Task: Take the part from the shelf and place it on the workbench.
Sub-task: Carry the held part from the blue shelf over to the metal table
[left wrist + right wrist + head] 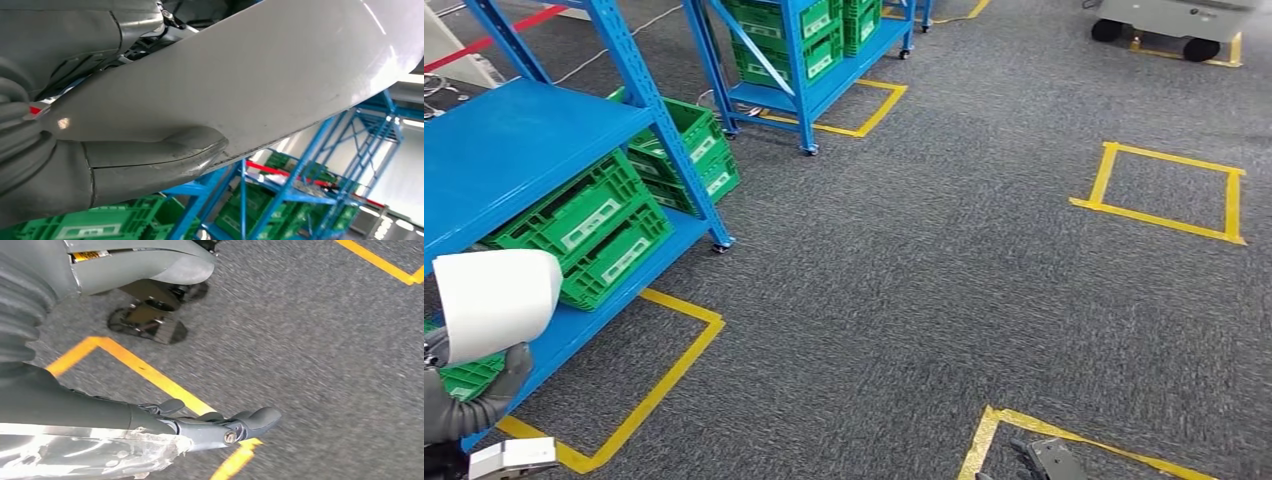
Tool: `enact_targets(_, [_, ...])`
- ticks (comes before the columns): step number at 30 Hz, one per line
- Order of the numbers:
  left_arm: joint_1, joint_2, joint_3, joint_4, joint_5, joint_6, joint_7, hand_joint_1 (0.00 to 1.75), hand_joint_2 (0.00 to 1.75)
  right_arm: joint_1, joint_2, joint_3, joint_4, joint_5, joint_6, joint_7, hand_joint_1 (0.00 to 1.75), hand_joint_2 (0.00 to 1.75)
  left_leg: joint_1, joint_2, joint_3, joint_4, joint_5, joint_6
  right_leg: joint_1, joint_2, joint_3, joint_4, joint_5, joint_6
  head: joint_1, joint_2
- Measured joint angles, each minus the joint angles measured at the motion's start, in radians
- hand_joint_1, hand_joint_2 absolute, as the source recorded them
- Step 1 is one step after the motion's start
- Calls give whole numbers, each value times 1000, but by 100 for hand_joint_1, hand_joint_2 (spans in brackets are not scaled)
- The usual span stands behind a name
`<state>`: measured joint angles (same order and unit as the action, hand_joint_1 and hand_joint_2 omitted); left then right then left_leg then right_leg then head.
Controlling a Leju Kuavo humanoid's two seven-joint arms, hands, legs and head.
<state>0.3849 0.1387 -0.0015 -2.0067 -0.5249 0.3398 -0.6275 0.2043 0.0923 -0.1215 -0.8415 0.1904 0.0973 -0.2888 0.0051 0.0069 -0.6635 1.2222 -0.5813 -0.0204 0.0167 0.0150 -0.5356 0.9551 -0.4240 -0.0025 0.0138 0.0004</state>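
The part [494, 300] is a smooth white curved shell at the lower left of the head view, held up in front of the blue shelf [514, 150]. My left hand [474, 400] grips it from below. In the left wrist view the part [260, 85] spans the picture and the grey thumb [150, 160] presses against its surface. My right hand [1046, 460] hangs low at the bottom edge over the carpet. In the right wrist view its dark fingers [225, 425] stand apart from the thumb [145, 265], with nothing between them.
Green crates [594, 220] fill the lower level of the near shelf. A second blue shelf [804, 60] with crates stands behind it. Yellow tape squares [1169, 190] mark the grey carpet, and a wheeled cart [1174, 20] sits at the far right.
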Motion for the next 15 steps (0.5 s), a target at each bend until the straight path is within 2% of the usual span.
enact_targets(1, [0, 0, 0, 2, 0, -1, 0, 152, 175, 2, 1, 0, -2, 0, 2, 1, 0, 175, -2, -2, 2, 33, -1, 2, 1, 11, -17, 1, 13, 0, 0, 0])
enact_targets(2, [-1, -1, 0, 4, -2, -1, 0, 152, 175, 6, 2, -2, -4, 0, 5, 2, 0, 175, -3, -4, 19, 30, 19, 5, 1, 21, -32, 2, 25, 0, 0, 0])
enact_targets(3, [-1, -1, 0, 5, -4, -2, 1, 152, 175, 9, 3, -4, -6, 1, 8, 3, 0, 175, -5, -9, 54, -11, 51, 10, 0, 32, -47, 3, 37, 1, 0, 0])
enact_targets(5, [-2, -3, 0, 7, -8, -7, 3, 152, 175, 17, 8, -10, -15, 4, 12, 6, 0, 175, -8, -49, 149, -158, 99, 24, -3, 51, -72, 0, 60, 7, 1, 0])
enact_targets(6, [-2, -3, 0, 8, -8, -13, 6, 152, 175, 21, 12, -14, -21, 6, 16, 8, 0, 175, -11, -71, 189, -236, 103, 29, -6, 59, -85, -2, 75, 11, 1, 0])
enact_targets(7, [-4, -3, 0, 8, -6, -22, 12, 152, 175, 26, 16, -19, -27, 10, 21, 10, 0, 175, -16, -86, 211, -290, 101, 32, -11, 66, -98, -7, 90, 16, 0, 0])
enact_targets(8, [-4, -3, 0, 10, -6, -33, 22, 152, 175, 31, 19, -25, -32, 15, 26, 14, 0, 175, -20, -87, 217, -322, 100, 33, -15, 74, -110, -14, 107, 23, -1, 0])
enact_targets(9, [-5, -3, 0, 12, -7, -44, 34, 152, 175, 39, 22, -33, -37, 22, 33, 18, 0, 175, -22, -78, 212, -338, 108, 34, -19, 84, -120, -25, 122, 29, -3, 0])
enact_targets(10, [-5, -3, 0, 14, -10, -53, 47, 152, 175, 48, 26, -43, -43, 30, 40, 22, 0, 175, -20, -66, 206, -347, 122, 39, -21, 80, -132, -31, 126, 36, -4, 0])
enact_targets(11, [-4, -3, 0, 17, -14, -61, 59, 152, 175, 59, 31, -54, -51, 40, 48, 26, 0, 175, -17, -52, 204, -356, 136, 45, -21, 66, -148, -21, 119, 45, 0, 0])
enact_targets(12, [-2, -3, 0, 19, -17, -65, 67, 152, 175, 68, 36, -66, -60, 50, 57, 29, 0, 175, -12, -36, 204, -366, 146, 49, -21, 44, -173, 16, 99, 54, 3, 0])
enact_targets(13, [0, -3, 0, 21, -20, -67, 71, 152, 175, 75, 42, -76, -68, 61, 65, 32, 0, 175, -9, -21, 205, -371, 150, 51, -22, 18, -209, 81, 72, 62, 6, 0])
enact_targets(15, [1, -3, 0, 25, -22, -71, 74, 152, 175, 80, 51, -96, -77, 83, 80, 36, 0, 175, -2, 10, 204, -373, 154, 50, -31, -5, -288, 237, 29, 76, 10, 0])
